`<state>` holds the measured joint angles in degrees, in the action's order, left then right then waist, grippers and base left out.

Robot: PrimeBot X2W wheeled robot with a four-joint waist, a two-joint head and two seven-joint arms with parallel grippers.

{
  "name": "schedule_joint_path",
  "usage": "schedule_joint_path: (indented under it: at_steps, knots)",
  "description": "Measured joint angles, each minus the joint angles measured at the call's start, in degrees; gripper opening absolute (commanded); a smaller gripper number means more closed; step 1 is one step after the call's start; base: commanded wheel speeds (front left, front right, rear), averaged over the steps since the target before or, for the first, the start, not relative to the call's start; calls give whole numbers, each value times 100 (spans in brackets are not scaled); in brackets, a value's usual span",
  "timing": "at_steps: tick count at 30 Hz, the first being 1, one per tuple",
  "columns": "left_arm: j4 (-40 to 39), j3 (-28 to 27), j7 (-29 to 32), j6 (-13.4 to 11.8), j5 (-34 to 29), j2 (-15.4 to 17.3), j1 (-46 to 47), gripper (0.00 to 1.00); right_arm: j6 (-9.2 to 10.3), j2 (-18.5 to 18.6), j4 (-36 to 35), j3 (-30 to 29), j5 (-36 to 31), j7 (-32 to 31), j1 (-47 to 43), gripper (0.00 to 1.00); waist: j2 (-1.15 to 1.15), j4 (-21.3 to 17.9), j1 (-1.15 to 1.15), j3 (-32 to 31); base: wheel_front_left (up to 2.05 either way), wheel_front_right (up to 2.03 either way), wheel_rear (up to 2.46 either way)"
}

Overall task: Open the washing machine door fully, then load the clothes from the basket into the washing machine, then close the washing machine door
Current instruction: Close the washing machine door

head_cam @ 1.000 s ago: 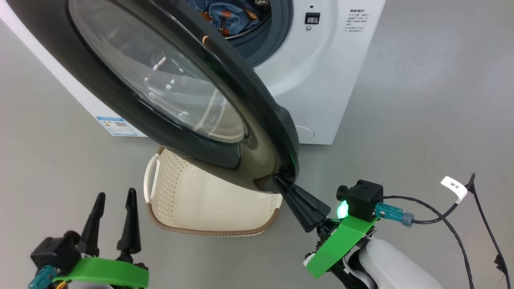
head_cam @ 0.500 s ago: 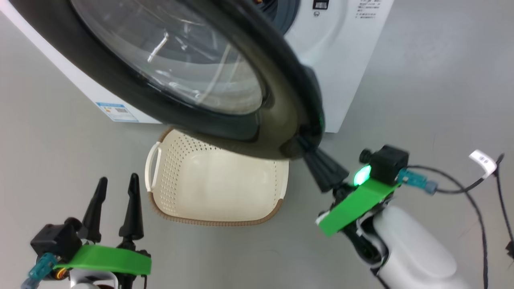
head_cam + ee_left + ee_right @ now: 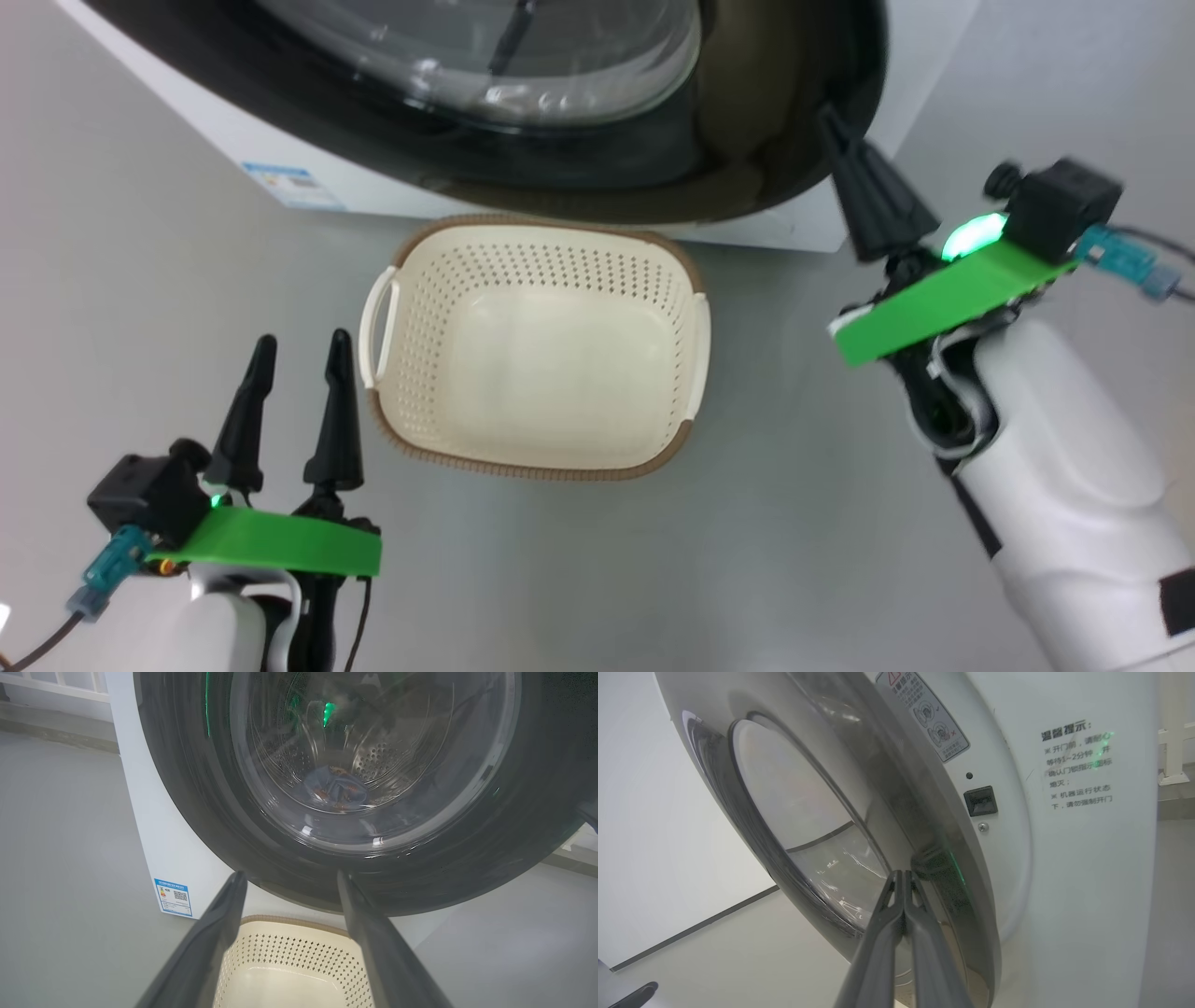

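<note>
Right wrist view: the right gripper (image 3: 903,873), fingers pressed together, points at the washing machine door (image 3: 798,826) beside its latch edge. The door is ajar, the washing machine (image 3: 1064,882) front just beyond it, and the right arm is nearer. By the empty basket (image 3: 523,471) hangs the left gripper (image 3: 303,338), spread; clothes (image 3: 340,791) lie in the drum (image 3: 373,756). Notice (image 3: 1078,763): "温馨提示"; blue label (image 3: 173,897) — QR code.

Glossy black around the door (image 3: 373,140), with clear, smooth glass (image 3: 373,826) at centre. Behind it, perforated steel of drum (image 3: 378,758) and soft blue fabric of clothes (image 3: 336,791). Matt cream perforated plastic for basket (image 3: 420,299) (woven-look brown rim). Smooth white on machine (image 3: 1087,882); faintly shiny grey floor (image 3: 794,523).
</note>
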<state>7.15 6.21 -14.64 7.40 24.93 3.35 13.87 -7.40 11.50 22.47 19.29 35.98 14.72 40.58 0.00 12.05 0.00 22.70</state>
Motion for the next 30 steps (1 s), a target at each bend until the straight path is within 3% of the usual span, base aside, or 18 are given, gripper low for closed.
schedule_joint_path:
  at_steps: [16,30]
  knots:
    - [-41,129,0,0,18,-115,342,100,-3,165,197,-490,-15,1,821,0,0,458,0,560,0,0,0]
    - [92,37,0,0,13,-110,398,100,-1,141,1,-319,-21,1,634,0,0,324,0,415,0,0,0]
